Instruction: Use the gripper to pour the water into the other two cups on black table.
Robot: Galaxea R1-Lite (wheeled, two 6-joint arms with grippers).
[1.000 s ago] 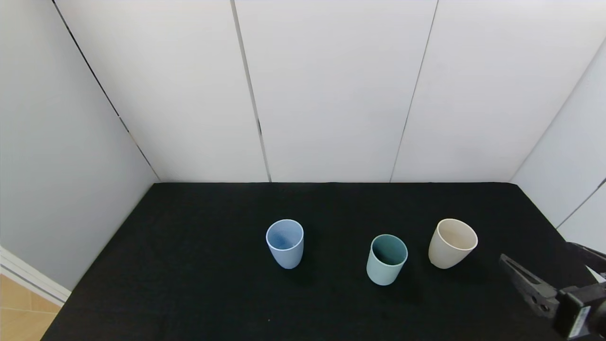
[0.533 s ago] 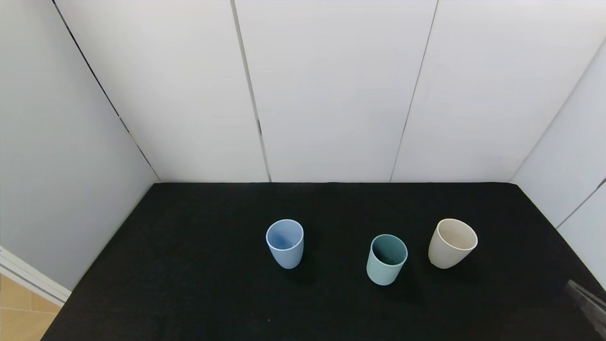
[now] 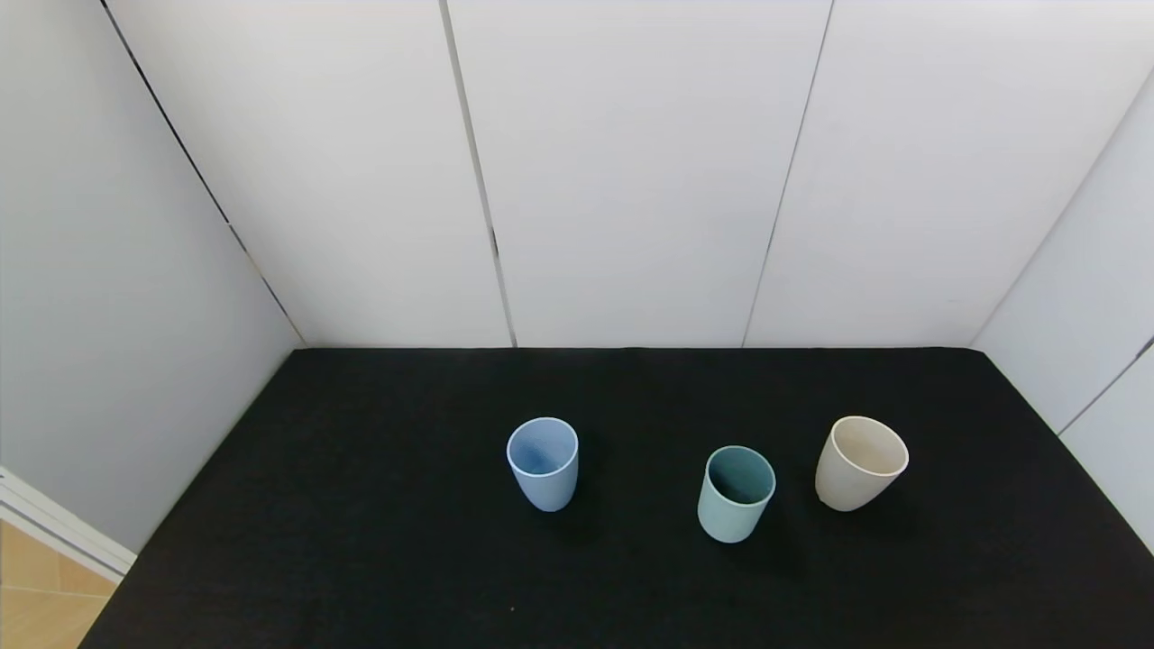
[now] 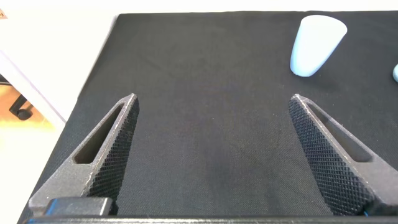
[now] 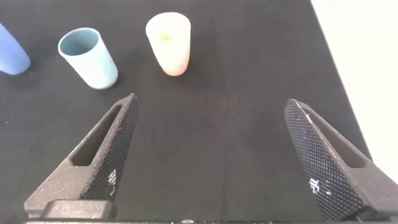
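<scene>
From the head view we see the black table (image 3: 361, 505) with three cups standing upright in a loose row: the light blue cup (image 3: 542, 463) on the left, the teal-green cup (image 3: 737, 493) in the middle and a touch nearer to us, the cream-beige cup (image 3: 860, 462) on the right. Neither arm shows in this view. We cannot make out any water inside the cups from up here.

Over to the left wrist view: the left gripper (image 4: 214, 155) hangs over bare black table (image 4: 205, 74), jaws spread wide and holding nothing. The light blue cup (image 4: 316, 44) stands well ahead of it, off beyond one finger, apart from the claw. A sliver of teal at the frame's edge is cut off.

Now the right wrist view: the right gripper (image 5: 211, 155) is also spread wide, nothing between its fingers. The cream-beige cup (image 5: 168, 42) stands ahead of the open gap, the teal-green cup (image 5: 88, 56) beside it, both clear of the claw. The light blue cup (image 5: 11, 52) is cropped at the edge.
</scene>
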